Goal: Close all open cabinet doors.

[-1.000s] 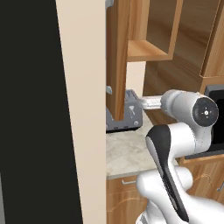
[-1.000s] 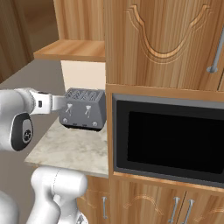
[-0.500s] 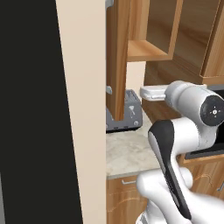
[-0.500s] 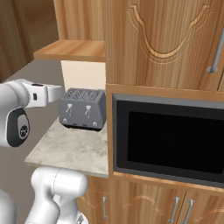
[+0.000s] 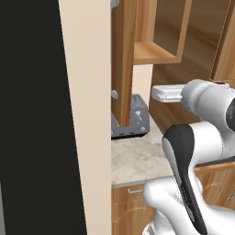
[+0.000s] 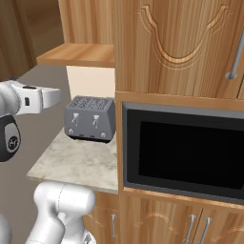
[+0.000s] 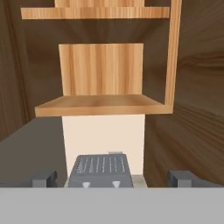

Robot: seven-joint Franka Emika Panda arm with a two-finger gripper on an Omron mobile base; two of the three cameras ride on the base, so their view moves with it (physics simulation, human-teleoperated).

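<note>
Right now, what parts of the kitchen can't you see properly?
- Open cabinet door: left base view shows it edge-on, its front hidden.
- Toaster: the door covers part of it there.
- Closed door's silver handle: cut off by the right edge in the right base view.
- Gripper: fingertips barely show in the hand view.

Even flat rendered light, soft shadows, sharp, no glare.

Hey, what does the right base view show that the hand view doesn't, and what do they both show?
Right base view alone: the black microwave, a closed cabinet door with a carved arch above it, the marble counter, and short lower doors. Hand view alone: the open cabinet's upper shelf, with the gripper open. Both share the grey toaster and the cabinet's bottom shelf.
</note>
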